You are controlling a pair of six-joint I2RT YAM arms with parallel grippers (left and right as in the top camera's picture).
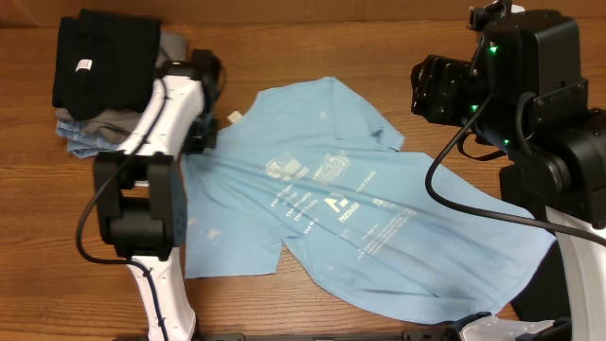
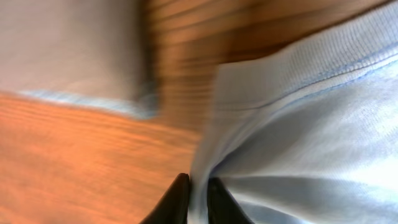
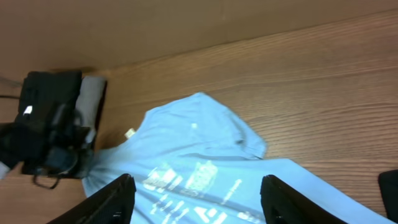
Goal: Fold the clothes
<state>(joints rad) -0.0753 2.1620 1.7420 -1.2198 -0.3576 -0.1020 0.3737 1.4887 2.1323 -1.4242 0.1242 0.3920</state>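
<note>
The light blue T-shirt [image 1: 360,218] lies spread across the wooden table, print side up, with white lettering in the middle. My left gripper [image 1: 202,144] sits at the shirt's left edge, where the cloth bunches toward it. In the left wrist view the gripper [image 2: 199,199] is shut on a raised fold of the blue fabric [image 2: 311,124], pinched between the two dark fingers [image 2: 179,198]. My right gripper [image 1: 419,90] hovers above the table beyond the shirt's upper right side. Seen from the right wrist, that gripper [image 3: 199,199] stands wide open over the shirt [image 3: 199,143], holding nothing.
A stack of folded clothes sits at the back left, with a black garment [image 1: 104,57] on top and grey and blue pieces [image 1: 85,133] underneath, right beside the left arm. The grey folded piece [image 2: 68,50] shows close to the left fingers. Bare wood [image 1: 312,47] lies behind the shirt.
</note>
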